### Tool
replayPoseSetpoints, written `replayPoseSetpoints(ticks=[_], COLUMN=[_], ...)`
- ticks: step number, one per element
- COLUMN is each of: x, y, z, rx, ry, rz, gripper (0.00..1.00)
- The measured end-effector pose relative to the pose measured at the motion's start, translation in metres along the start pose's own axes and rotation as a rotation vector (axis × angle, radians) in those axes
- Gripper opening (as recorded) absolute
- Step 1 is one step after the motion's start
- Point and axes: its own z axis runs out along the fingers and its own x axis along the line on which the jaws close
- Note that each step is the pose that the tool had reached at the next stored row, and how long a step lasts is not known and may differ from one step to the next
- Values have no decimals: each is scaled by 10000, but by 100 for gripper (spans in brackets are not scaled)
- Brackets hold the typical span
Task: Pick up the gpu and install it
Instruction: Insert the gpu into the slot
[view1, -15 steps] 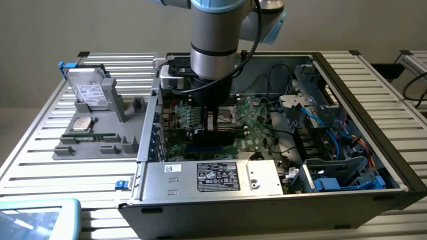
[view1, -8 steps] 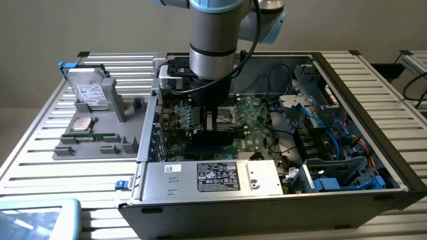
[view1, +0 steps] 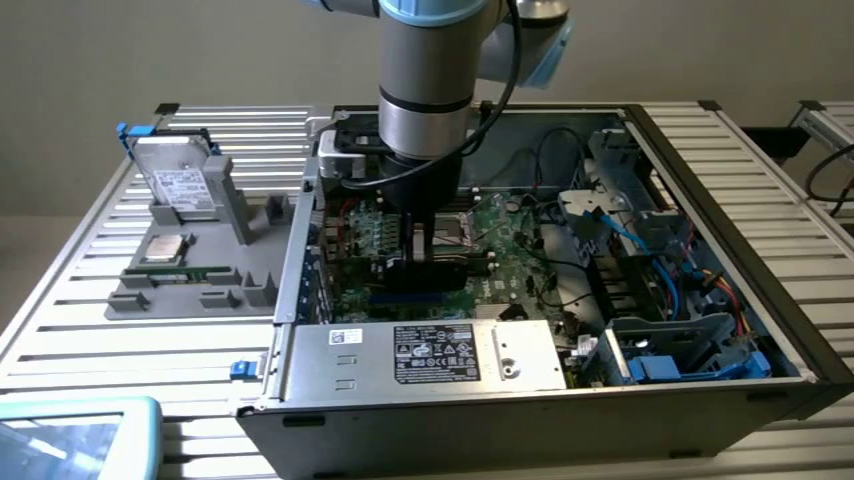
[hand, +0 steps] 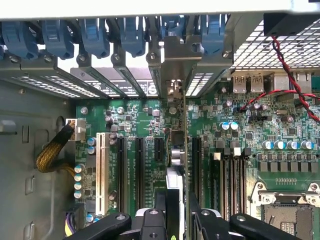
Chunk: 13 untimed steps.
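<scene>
The gpu (hand: 180, 125) stands edge-on between my fingertips (hand: 161, 200), its metal bracket (hand: 181, 55) up against the case's rear slot openings. My gripper (hand: 176, 212) is shut on the card, holding it over the black expansion slots (hand: 140, 165) of the green motherboard (hand: 250, 130). In the exterior view my gripper (view1: 430, 245) reaches straight down into the open computer case (view1: 694, 150), and the dark gpu (view1: 434, 272) sits low against the motherboard (view1: 521, 250). Whether the card's lower edge is in a slot is hidden.
Blue slot latches (hand: 95, 35) line the case's rear wall. A silver power supply (view1: 427, 355) fills the case's front; cables and drive bays (view1: 667, 330) crowd the exterior view's right. Outside the case a grey tray (view1: 160, 295) holds a hard drive (view1: 180, 185) and a memory stick (view1: 180, 272).
</scene>
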Motion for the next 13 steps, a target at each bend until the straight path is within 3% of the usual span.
replayPoseSetpoints(ticks=[4,13], x=[0,0], y=[4,3], z=[0,5], rx=[-57,-44], ry=[2,1], rz=[-2,-1], gripper=[27,27])
